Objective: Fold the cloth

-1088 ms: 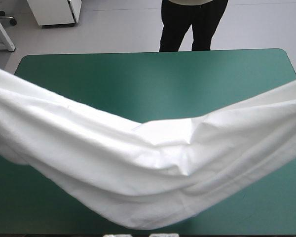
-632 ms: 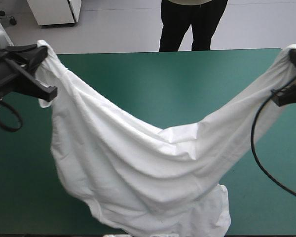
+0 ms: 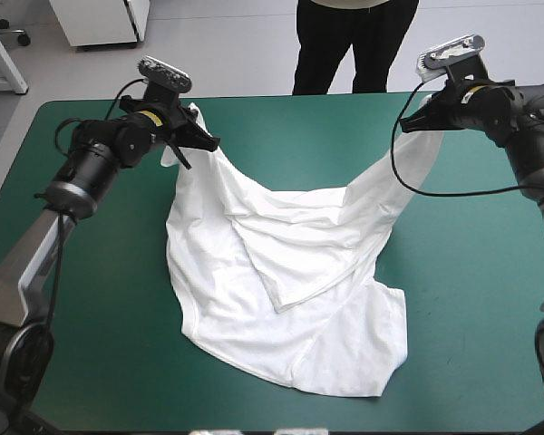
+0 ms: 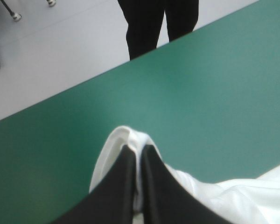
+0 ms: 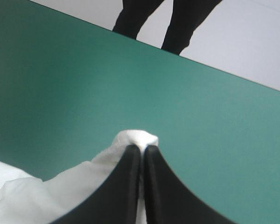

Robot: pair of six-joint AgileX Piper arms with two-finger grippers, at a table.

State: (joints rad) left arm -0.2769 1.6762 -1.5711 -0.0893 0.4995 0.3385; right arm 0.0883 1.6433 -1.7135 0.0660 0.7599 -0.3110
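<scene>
Lying nearest me: the T-shirt [image 3: 281, 308], white; its lower body is spread in wrinkled folds on the teal-green desk [image 3: 471, 290], toward the near edge and about midway across the desk's width.
Middle stretch: the cloth narrows and climbs off the desk in two bands, one toward each of my arms, with a sagging dip between them.
Left jaws: all but closed on a bunched corner of the T-shirt, raised above the desk toward its far left. In the left wrist view a white fold pokes out past the tips of my black fingers [image 4: 119, 186].
Right jaws: likewise pinched tight on another corner, lifted near the far right. In the right wrist view a small white tuft shows over my fingertips [image 5: 130, 161].
Far side: the teal-green cover runs on beyond both held corners to the desk's far edge.
</scene>
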